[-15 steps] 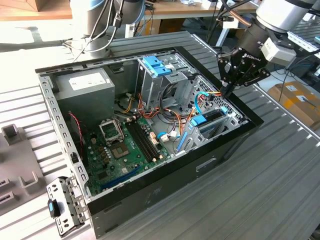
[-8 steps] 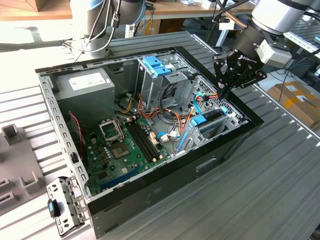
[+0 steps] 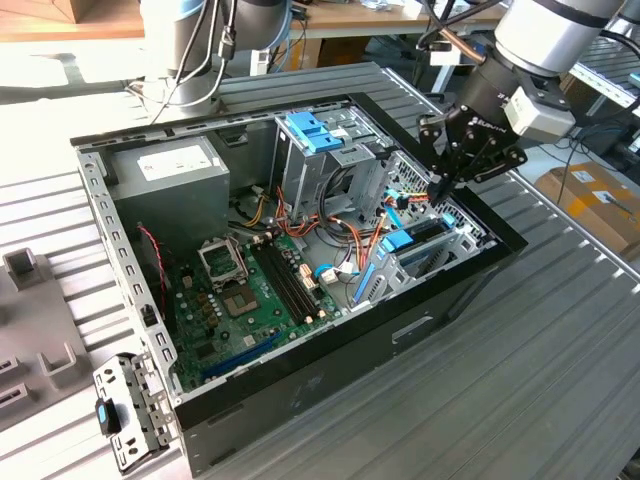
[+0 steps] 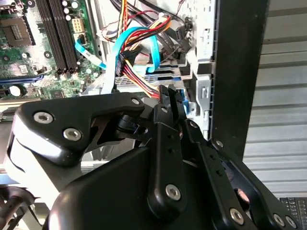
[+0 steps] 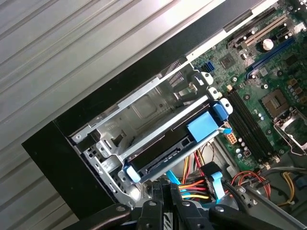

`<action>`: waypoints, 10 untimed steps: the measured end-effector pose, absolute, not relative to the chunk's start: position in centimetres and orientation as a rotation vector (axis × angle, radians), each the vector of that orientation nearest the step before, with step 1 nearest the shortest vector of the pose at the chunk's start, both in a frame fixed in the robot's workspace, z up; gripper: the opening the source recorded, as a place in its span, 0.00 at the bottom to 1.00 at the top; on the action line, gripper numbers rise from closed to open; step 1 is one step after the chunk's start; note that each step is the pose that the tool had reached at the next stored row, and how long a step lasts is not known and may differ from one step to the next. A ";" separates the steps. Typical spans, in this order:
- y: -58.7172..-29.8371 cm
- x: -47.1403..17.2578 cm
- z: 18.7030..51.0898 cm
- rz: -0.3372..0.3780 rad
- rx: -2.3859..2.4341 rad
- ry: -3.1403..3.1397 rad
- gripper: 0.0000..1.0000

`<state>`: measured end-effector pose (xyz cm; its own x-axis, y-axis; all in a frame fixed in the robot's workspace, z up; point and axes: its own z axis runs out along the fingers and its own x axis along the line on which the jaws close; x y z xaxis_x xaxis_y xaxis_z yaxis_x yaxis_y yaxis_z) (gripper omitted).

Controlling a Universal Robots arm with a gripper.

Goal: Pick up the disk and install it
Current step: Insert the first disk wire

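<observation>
In the exterior view the open black desktop computer case [image 3: 300, 400] lies on its side on the ribbed metal table. The black multi-link gripper [image 3: 441, 186] hangs over the case's metal drive cage at the corner nearest the exterior view's right. The disk [image 3: 412, 240], a flat dark rectangular drive with bright blue plastic rails, sits inside that cage, just below the gripper.

In the second wrist view the gripper [image 4: 169, 96] looks nearly closed, with a black power connector held between the tips. The connector is on a bundle of red, yellow and orange power wires [image 4: 139, 76], right beside a light blue flat data cable [image 4: 120, 48].

In the first wrist view the disk [image 5: 168, 143] lies flat in the silver cage [image 5: 144, 108]. Its long axis runs along the cage rails, and its blue tabbed end points toward the green motherboard [image 5: 268, 72]. Looks seated to me, though I can't confirm it's fully home.

Risk-wise, those wires run right to the fingertips, so a move could snag them or tug a connector loose.
</observation>
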<state>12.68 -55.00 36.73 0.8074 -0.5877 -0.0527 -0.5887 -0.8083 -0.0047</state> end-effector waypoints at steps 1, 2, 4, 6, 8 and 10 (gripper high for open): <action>-55.0 12.4 36.7 0.076 -2.967 0.966 0.17; -55.0 12.0 36.7 0.076 -2.967 0.966 0.17; -55.0 11.2 36.7 0.076 -2.967 0.966 0.17; -55.0 10.8 36.7 0.076 -2.967 0.966 0.17; -55.1 10.5 36.7 0.076 -2.967 0.966 0.17; -55.1 10.5 36.7 0.076 -2.967 0.966 0.17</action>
